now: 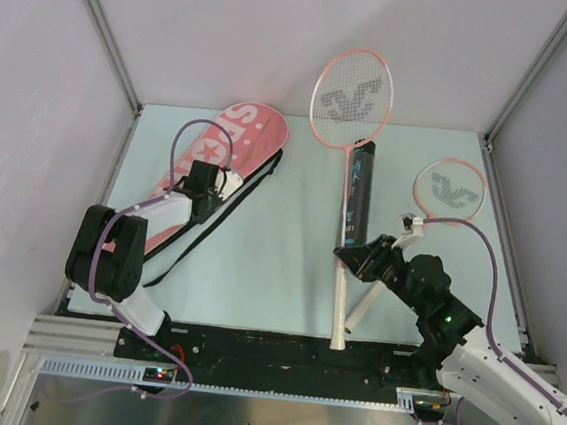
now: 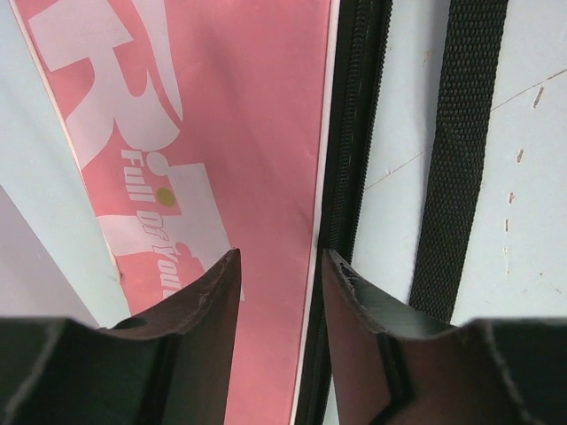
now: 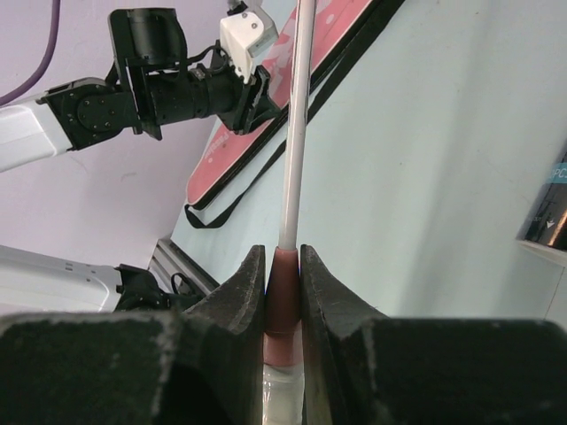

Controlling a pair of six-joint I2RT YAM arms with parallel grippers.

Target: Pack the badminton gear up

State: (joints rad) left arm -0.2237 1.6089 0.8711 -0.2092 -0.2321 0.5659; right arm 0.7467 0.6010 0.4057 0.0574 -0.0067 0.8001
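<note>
Pale lavender walls enclose a light blue-green surface (image 1: pixel 279 262). Left end effector (image 2: pixel 279 266): jaws part-way apart, grasping nothing, poised over the long edge of the pink case (image 1: pixel 240 143), with the pink panel and the black zipper (image 2: pixel 350 133) showing in the gap between them. Contact with the case cannot be determined. The black strap (image 2: pixel 461 133) lies on the surface just beside that edge. The case lies at the left rear. Right end effector (image 3: pixel 283 257): clenched on the racket (image 1: pixel 352 99), its fingers (image 3: pixel 244 292) pressing both sides of the pink cone (image 3: pixel 283 283) where the white handle meets the shaft. That racket's head is toward the back wall and its handle near the arm bases. The black tube (image 1: pixel 359 195) lies beside its shaft. A second racket (image 1: pixel 451 188) lies at the right, ungripped.
</note>
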